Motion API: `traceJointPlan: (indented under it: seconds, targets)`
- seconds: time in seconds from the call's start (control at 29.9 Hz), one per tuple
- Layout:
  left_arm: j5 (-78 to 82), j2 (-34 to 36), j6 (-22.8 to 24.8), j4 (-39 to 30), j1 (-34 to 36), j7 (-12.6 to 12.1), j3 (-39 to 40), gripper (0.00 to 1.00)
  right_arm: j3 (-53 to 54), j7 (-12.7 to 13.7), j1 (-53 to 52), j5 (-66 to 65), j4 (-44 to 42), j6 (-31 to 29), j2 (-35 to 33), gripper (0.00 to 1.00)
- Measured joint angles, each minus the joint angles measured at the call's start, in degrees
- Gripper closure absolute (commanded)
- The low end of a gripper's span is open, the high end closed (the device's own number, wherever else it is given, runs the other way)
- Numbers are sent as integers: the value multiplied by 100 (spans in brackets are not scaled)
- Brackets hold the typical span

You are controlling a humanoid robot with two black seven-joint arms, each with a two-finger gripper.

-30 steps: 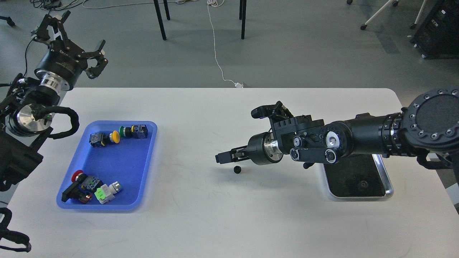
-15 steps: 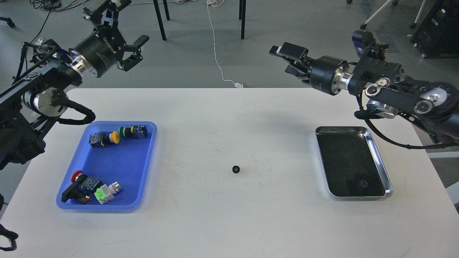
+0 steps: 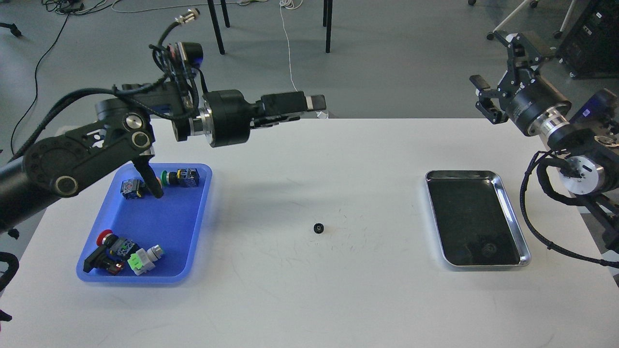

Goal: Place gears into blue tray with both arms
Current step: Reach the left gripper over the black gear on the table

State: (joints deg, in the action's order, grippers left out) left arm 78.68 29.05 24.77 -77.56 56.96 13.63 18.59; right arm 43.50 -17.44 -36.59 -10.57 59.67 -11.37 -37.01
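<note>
One small black gear (image 3: 318, 227) lies on the white table, near its middle. The steel tray (image 3: 524, 241) on the right is empty. The blue tray (image 3: 167, 227) sits at the left and holds several push-button switches. My left gripper (image 3: 312, 102) reaches out to the right above the table's far edge, well above and behind the middle gear. It is seen side-on, so its fingers overlap. My right gripper (image 3: 500, 65) is raised beyond the table's far right corner, fingers spread and empty.
Push-buttons (image 3: 181, 177) cluster at the far end of the blue tray and more (image 3: 123, 253) at its near left corner. The left forearm (image 3: 87, 154) hangs over the tray's far left. Chair legs and cables stand on the floor beyond the table.
The left arm swung right and forward, from the far left corner to over the table's far edge. The right arm drew back to the right. The gear on the table stayed put.
</note>
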Motion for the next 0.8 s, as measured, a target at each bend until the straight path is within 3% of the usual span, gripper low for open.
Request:
traceJointPlan:
  seconds: [0.13, 0.33, 0.54, 0.67, 0.8]
  targets:
    - [1487, -144, -521, -259, -128, -12, -593, 6, 654, -6, 695, 75, 143, -188, -38, 2]
    - [3306, -518, -1113, -78, -344, -19, -1106, 11, 984, -35, 1692, 68, 167, -1046, 24, 2]
    - [4163, -1199, -1384, 774, -542, -20, -1264, 19, 1181, -126, 2036, 67, 182, -1182, 92, 2]
    - [4434, -1499, -1566, 1351, -661, -19, -1291, 34, 1243, -130, 2065, 72, 246, -1189, 97, 2]
    - [4478, -1603, -1724, 1725, -757, -11, -1495, 42, 1289, -131, 2072, 72, 271, -1190, 103, 2]
